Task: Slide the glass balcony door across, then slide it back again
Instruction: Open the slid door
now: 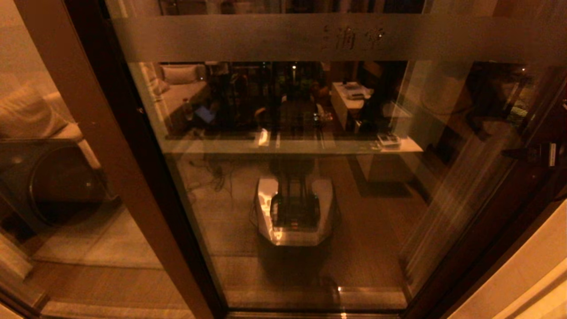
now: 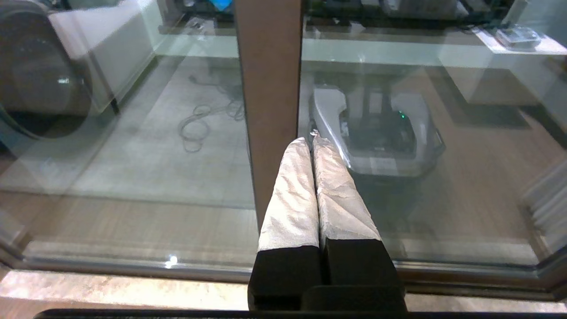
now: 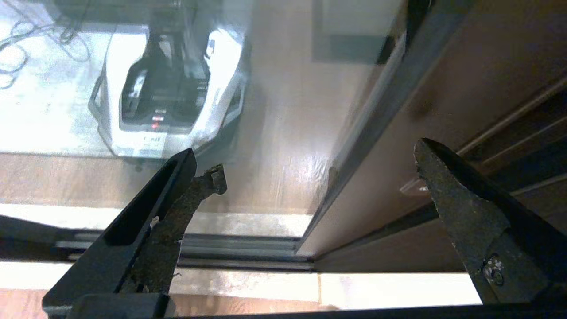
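The right gripper (image 3: pixel 319 166) is held with jaws wide apart, straddling the brown stile of the glass balcony door (image 1: pixel 310 186). If they are closed off-centre, the stile could slip free. The left gripper (image 2: pixel 312 141) is parked, jaws pressed together.

Left gripper (image 2: pixel 312 146): black base, pale cloth-like wrap on both fingers. Right gripper (image 3: pixel 316 166): black tapered fingers, worn rusty-brown pads, one screw showing.
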Motion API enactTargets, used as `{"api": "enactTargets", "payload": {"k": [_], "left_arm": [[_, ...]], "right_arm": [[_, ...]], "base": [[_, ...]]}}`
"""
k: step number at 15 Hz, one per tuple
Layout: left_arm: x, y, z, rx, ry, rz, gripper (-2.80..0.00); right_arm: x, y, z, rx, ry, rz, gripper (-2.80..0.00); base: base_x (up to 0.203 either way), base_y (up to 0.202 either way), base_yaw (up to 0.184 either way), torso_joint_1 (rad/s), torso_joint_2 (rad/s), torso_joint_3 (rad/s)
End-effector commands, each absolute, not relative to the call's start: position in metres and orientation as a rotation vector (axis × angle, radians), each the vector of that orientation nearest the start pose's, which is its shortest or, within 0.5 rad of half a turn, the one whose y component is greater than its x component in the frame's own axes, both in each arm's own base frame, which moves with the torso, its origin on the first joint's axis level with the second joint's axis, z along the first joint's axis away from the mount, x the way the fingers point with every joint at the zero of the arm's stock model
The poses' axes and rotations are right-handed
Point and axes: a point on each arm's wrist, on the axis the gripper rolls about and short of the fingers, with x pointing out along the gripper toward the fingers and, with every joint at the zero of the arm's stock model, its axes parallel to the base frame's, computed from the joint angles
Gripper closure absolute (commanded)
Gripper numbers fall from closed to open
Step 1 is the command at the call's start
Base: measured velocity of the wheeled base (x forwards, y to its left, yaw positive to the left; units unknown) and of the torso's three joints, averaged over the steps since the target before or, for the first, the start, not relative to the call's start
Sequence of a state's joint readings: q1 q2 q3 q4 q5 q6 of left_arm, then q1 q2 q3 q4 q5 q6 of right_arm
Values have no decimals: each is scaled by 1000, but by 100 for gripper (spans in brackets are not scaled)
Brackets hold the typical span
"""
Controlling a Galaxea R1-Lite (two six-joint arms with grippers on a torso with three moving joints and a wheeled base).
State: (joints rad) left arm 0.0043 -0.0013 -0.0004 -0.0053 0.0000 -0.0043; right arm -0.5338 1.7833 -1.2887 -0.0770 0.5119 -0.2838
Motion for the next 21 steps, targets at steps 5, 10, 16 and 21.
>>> {"api": "enactTargets", "payload": {"k": [5, 10, 16, 21], "left_arm": [[-23, 0, 76, -5, -6, 5, 0], [-23, 0, 76, -5, -6, 5, 0], [-23, 0, 76, -5, -7, 5, 0], [-23, 0, 76, -5, -6, 5, 0]], "right_arm": [[305, -170, 235, -117, 317, -41, -280], [306, -175, 230, -114, 322, -50, -280], [306, -185, 227, -108, 328, -72, -280], [310, -188, 223, -107, 330, -71, -280]], "base": [[0, 0, 0, 0, 0, 0], [0, 0, 0, 0, 0, 0], [0, 0, 0, 0, 0, 0], [0, 0, 0, 0, 0, 0]]}}
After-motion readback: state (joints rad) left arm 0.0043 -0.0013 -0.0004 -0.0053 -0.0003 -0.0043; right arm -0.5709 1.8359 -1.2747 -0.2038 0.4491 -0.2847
